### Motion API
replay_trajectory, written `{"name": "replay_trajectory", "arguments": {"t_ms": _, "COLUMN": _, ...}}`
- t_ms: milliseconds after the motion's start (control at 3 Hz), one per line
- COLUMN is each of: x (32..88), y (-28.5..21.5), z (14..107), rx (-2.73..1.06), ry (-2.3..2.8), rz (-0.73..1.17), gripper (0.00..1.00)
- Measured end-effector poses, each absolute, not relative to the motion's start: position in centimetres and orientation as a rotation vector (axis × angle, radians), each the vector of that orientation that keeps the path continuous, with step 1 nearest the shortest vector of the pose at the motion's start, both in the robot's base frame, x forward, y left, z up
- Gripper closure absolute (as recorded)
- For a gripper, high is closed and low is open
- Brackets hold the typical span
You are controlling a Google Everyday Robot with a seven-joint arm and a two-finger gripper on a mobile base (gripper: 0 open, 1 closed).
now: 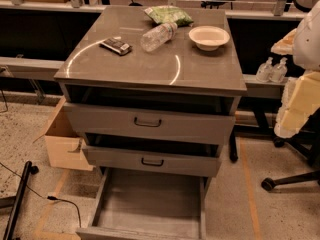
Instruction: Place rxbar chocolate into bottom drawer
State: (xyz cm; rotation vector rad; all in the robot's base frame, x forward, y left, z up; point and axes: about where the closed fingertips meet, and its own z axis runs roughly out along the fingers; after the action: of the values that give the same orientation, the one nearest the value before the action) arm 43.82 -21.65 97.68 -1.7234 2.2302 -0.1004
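Cabinet top [150,66]: one rxbar chocolate [115,46] at its left, one lying bottle [157,36], one green bag [168,15], one bowl [209,37]. Below it: two upper drawers [147,122], one bottom drawer [150,201] pulled open. Gripper in view at the right edge, open, holding nothing.

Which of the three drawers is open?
The bottom drawer, pulled out, grey floor showing; top drawer and middle drawer show only handled fronts. Gripper in view at the right edge.

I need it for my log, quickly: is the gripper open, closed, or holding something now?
The gripper is open, holding nothing.
The rxbar lies on the cabinet top, not held.
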Motion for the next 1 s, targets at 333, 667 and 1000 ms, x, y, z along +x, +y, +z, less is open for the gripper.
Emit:
{"name": "replay_trajectory", "arguments": {"t_ms": 333, "x": 43.8, "y": -21.6, "z": 97.7, "rx": -1.723, "ry": 2.23, "rz": -0.1, "gripper": 0.0}}
{"name": "replay_trajectory", "arguments": {"t_ms": 667, "x": 45.7, "y": -21.1, "z": 98.3, "rx": -1.612, "ry": 2.229, "rz": -0.067, "gripper": 0.0}}
{"name": "replay_trajectory", "arguments": {"t_ms": 1000, "x": 50.4, "y": -18.8, "z": 99.3, "rx": -1.484, "ry": 2.167, "rz": 0.019, "gripper": 0.0}}
